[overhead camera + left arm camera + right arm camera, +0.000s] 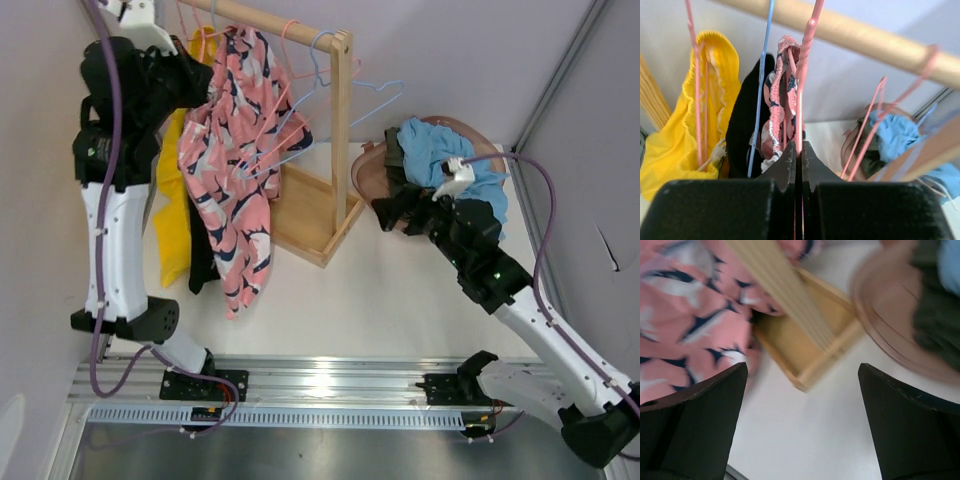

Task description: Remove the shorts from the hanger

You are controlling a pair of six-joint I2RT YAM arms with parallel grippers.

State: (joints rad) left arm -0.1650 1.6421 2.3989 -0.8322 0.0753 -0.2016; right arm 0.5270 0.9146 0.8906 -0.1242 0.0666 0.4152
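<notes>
Two pincers were mine, and only the left one had work in it. My left pincer (799,162) was closed tight on the pink hanger (803,75), whose wire ran straight down into the seam between my fingers (784,165). That hanger hung from the wooden rail (865,42) above.

The shorts (232,170), pink with a dark and white pattern, hung on it. Their gathered waistband (777,100) was bunched up at the top, just beside the wire I gripped. Their long axis ran vertically, waistband up at the rail and leg ends pointing down toward the table (380,300). From the overhead camera they stretched from the rail toward the near edge, draped in front of the rack's wooden base tray (305,215).

On the same rail, left of the shorts, hung a black garment (742,125) and a yellow garment (670,150).

My right pincer (802,370) stood wide open and held nothing. It hovered over the table near the corner of the base tray, between the shorts and the brown basket (368,170). A blue cloth (440,150) lay heaped in that basket.
</notes>
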